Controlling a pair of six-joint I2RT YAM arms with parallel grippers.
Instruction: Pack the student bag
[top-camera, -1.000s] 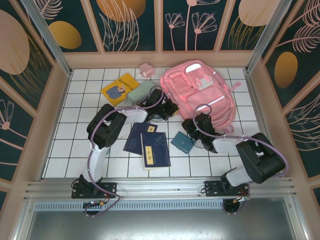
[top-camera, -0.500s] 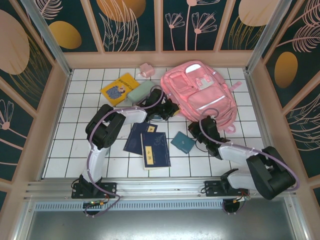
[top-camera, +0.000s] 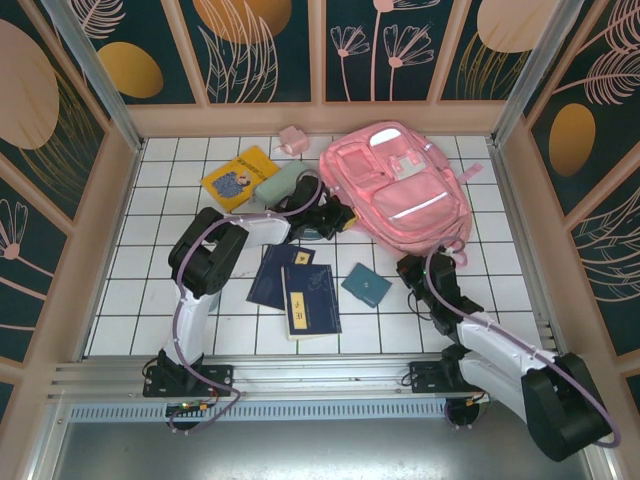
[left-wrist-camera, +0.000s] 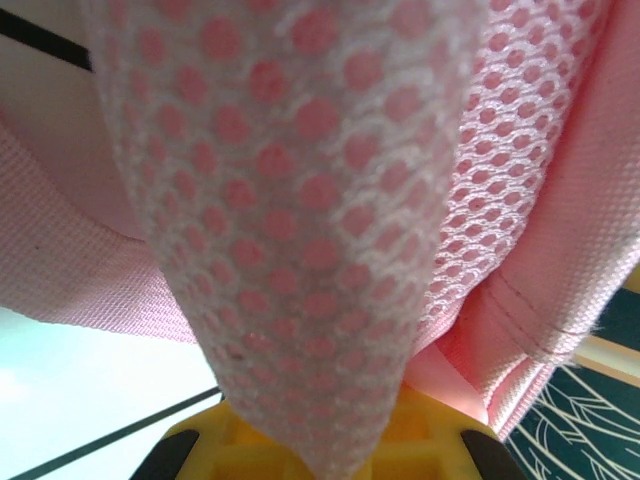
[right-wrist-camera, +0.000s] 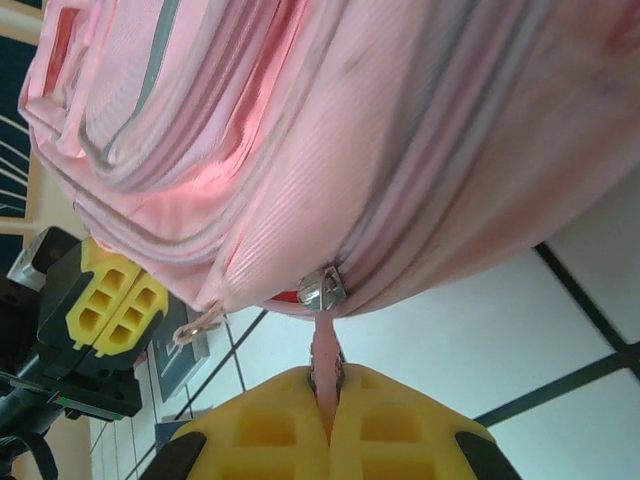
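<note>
The student bag (top-camera: 400, 190), glossy pink with a silvery strip, lies at the back right of the tiled table. My left gripper (top-camera: 335, 215) is at its left edge. In the left wrist view the yellow fingers (left-wrist-camera: 250, 450) are shut on a fold of the bag's pink mesh fabric (left-wrist-camera: 300, 200). My right gripper (top-camera: 420, 268) is at the bag's near edge. It (right-wrist-camera: 330, 405) is shut on the pink zipper pull (right-wrist-camera: 327, 365), which hangs from a metal slider (right-wrist-camera: 322, 288) on the bag (right-wrist-camera: 350, 130). The left gripper (right-wrist-camera: 110, 305) shows beyond it.
A yellow book (top-camera: 237, 178), a pale-green pencil case (top-camera: 280, 183) and a small pink item (top-camera: 292, 138) lie at the back left. Two dark blue books (top-camera: 295, 285) and a small teal notebook (top-camera: 366, 285) lie in the middle. Dark teal walls (top-camera: 110, 220) fence the table.
My right arm has swung to the right and nearer along the bag's near edge, and its jaws have closed on the zipper pull. The left arm has stayed put.
</note>
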